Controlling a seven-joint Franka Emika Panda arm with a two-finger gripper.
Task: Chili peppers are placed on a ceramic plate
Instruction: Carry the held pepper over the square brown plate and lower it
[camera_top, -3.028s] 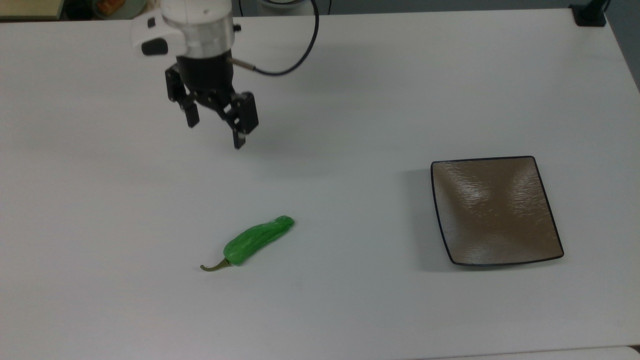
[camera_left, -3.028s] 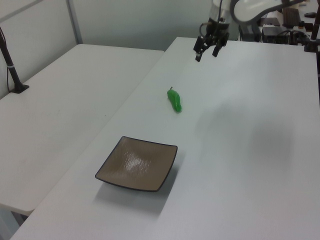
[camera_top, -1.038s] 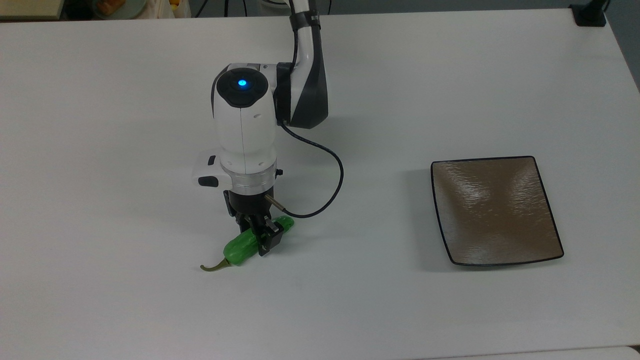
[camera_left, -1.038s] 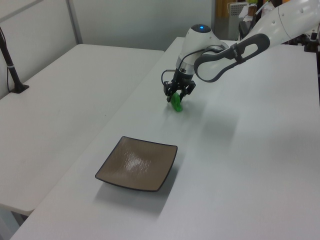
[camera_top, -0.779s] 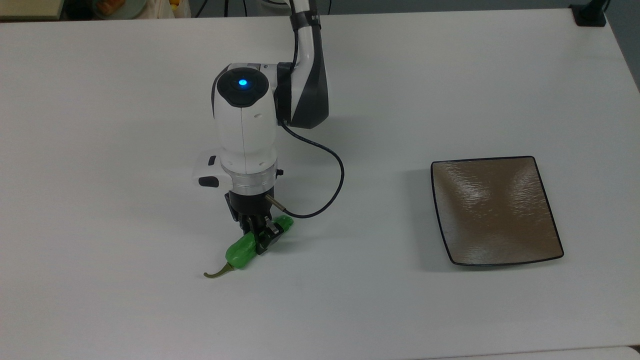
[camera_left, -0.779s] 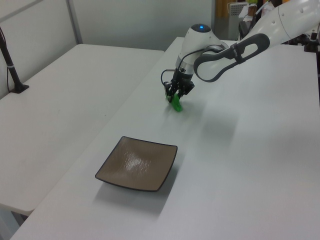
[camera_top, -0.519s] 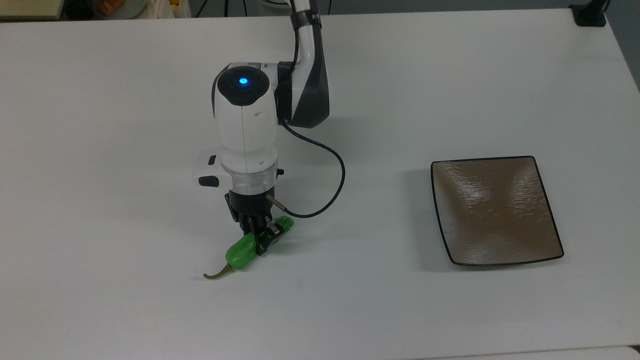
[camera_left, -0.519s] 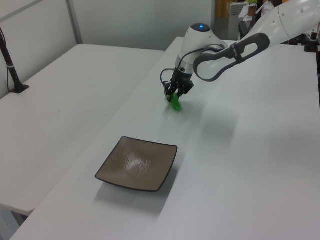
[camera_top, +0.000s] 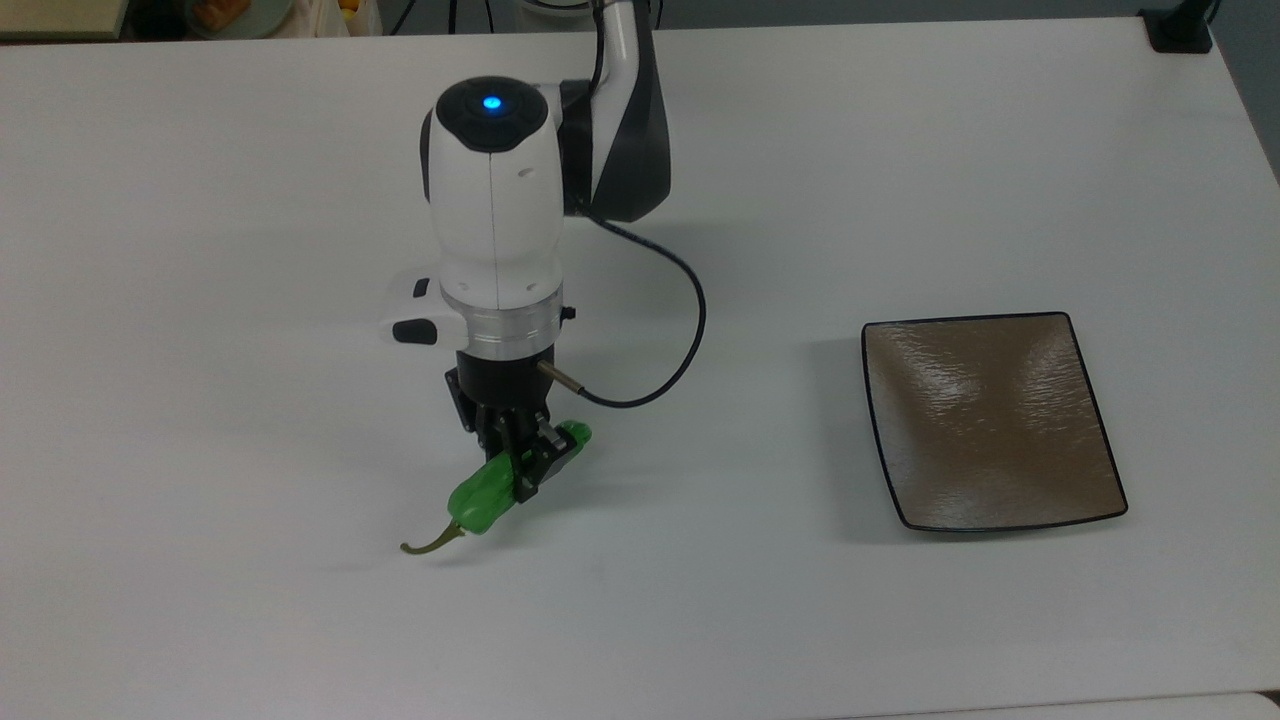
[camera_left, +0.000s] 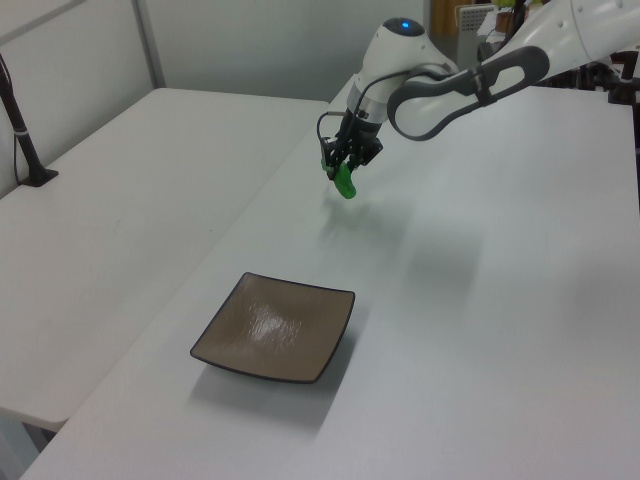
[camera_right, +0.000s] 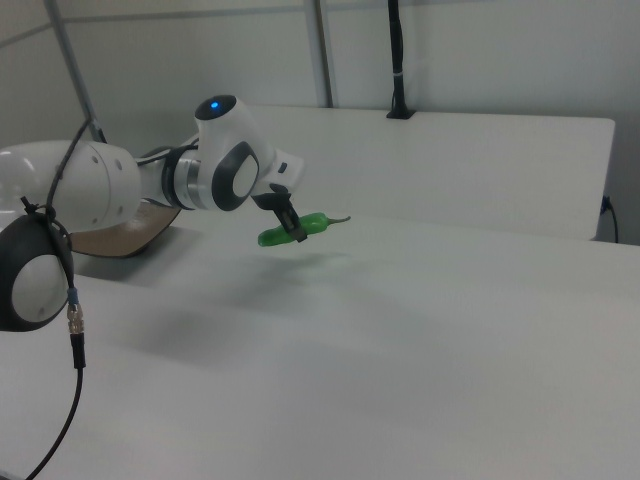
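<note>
Fingers: the gripper (camera_top: 522, 465) pinches the pepper (camera_top: 484, 498) across its middle.
Pepper: lifted clear of the tabletop (camera_top: 250, 620), long axis roughly level; stem toward the top view's lower left, tip toward its upper right.
Plate (camera_top: 990, 420): flat on the tabletop, well apart, toward the top view's right edge.

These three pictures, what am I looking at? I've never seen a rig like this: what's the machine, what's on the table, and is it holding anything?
It is one robot arm, white and black, ending in a two-finger gripper. Three cameras film the same moment: one from above and two from the sides. The gripper is shut on a green chili pepper, gripping it mid-body; the right view shows the pepper lifted clear of the white table, stem pointing away from the arm. A square brown ceramic plate sits apart on the top view's right, with nothing on it.
</note>
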